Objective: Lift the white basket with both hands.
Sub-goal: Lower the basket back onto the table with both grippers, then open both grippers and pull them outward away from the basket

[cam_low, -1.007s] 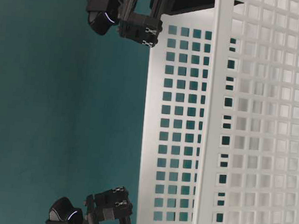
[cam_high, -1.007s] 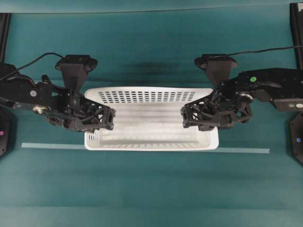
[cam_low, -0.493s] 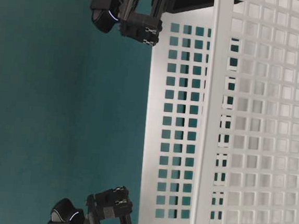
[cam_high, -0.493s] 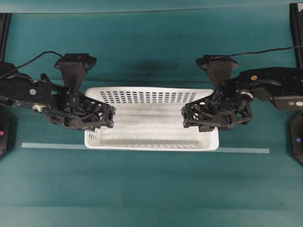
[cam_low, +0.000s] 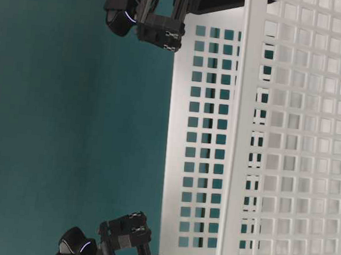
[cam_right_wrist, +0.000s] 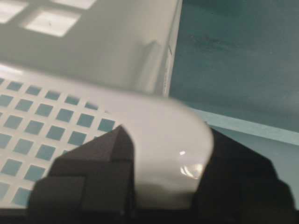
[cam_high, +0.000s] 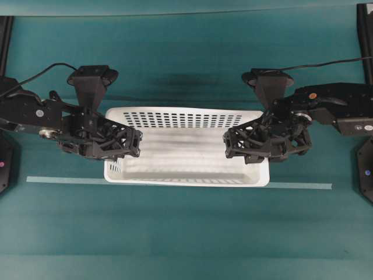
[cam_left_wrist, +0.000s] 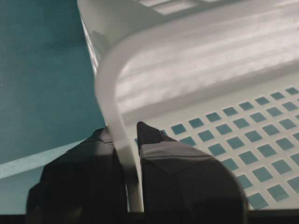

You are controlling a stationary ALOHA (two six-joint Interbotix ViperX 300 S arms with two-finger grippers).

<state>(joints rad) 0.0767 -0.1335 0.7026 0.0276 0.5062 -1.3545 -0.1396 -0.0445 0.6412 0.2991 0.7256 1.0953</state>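
Observation:
The white basket [cam_high: 183,153] lies between my two arms in the overhead view, its perforated walls also filling the table-level view [cam_low: 288,144]. My left gripper [cam_high: 121,144] is shut on the rim of its left short wall; in the left wrist view [cam_left_wrist: 125,134] one finger is inside and one outside the rim [cam_left_wrist: 105,84]. My right gripper [cam_high: 246,143] is shut on the rim of the right short wall, which shows between its fingers in the right wrist view [cam_right_wrist: 163,140]. The basket is empty. I cannot tell whether its floor is off the table.
A pale tape strip [cam_high: 64,179] runs across the teal table [cam_high: 186,233] and passes under the basket's near edge. Black arm bases stand at the far left [cam_high: 4,163] and far right [cam_high: 366,169]. Both wrist cameras show in the table-level view [cam_low: 117,15] [cam_low: 73,247].
Both grippers and the basket have shifted only slightly. Both grips on the short-wall rims are unchanged.

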